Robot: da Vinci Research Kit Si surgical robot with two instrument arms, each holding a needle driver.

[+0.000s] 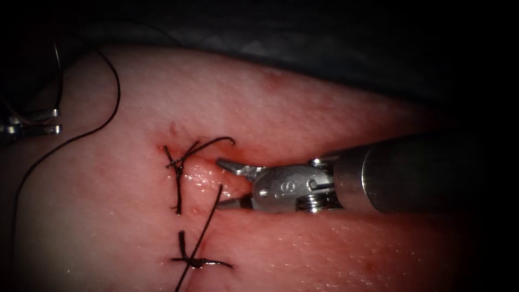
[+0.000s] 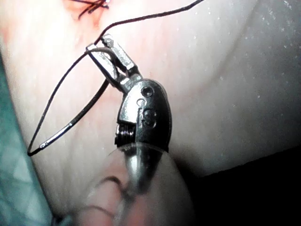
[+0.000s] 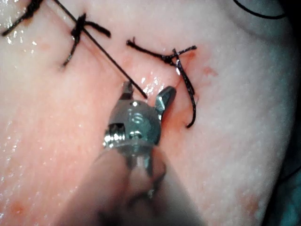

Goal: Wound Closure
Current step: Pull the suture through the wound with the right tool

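Endoscope view: the right arm's silver wristed tool lies over the pink pork-belly tissue, its jaws spread and empty just right of the glistening red cut. A strand of thin black suture thread runs just off the tip of the jaw nearer the lower knotted black stitch, then on across that stitch. The upper knotted black stitch sits at the cut's far end. Well to the left of the cut, at the tissue's edge, the left arm's silver tool is pressed together on thread.

Left wrist view: the left tool pinches the thread of the thin curved steel needle; the needle arcs clear of the tissue, not in it.

Right wrist view: the right tool gapes beside the cut, the thread ending between its jaws, ungripped.
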